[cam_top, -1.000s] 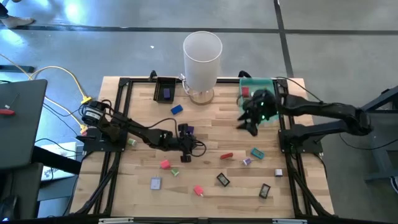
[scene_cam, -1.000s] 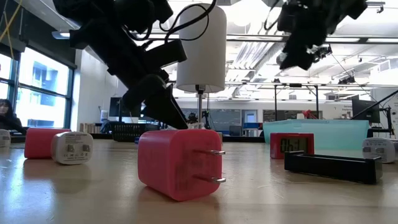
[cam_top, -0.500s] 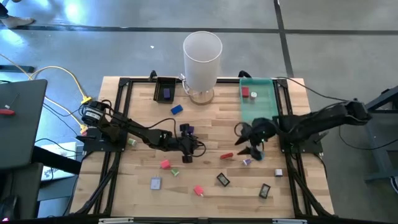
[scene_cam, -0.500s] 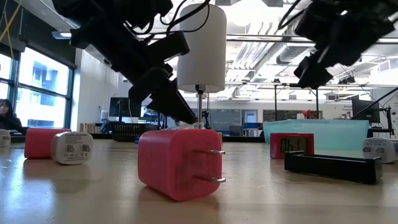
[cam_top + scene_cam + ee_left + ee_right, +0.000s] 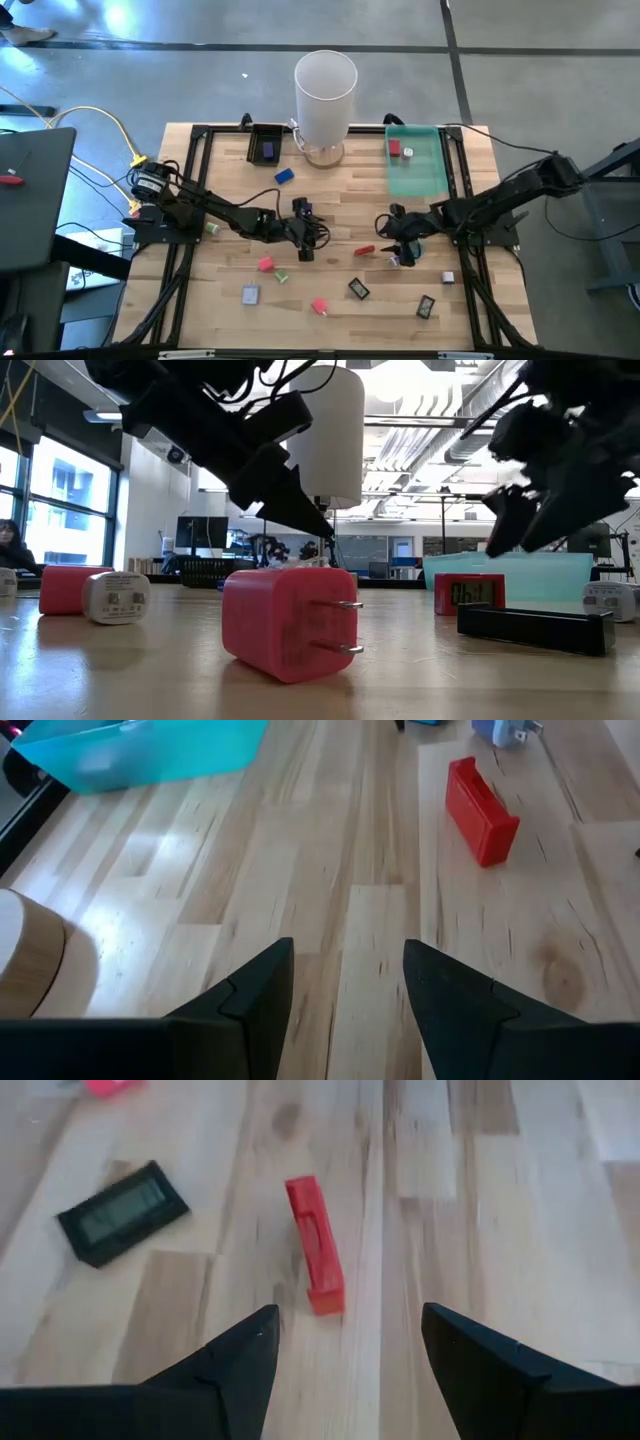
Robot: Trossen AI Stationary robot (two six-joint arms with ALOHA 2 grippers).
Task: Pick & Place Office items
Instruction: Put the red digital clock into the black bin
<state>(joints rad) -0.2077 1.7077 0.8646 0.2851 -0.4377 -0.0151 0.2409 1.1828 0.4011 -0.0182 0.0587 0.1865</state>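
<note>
Red block (image 5: 315, 1245) looks long and thin between our open right gripper (image 5: 345, 1355) fingers; the top-down view shows our open, empty left gripper (image 5: 305, 243) at centre.

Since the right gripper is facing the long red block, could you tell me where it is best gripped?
Probably across the middle of the long red block, fingers on its two long sides, coming straight down. It lies flat, clear of the black display piece, and the open right gripper already lines up with its length.
</note>
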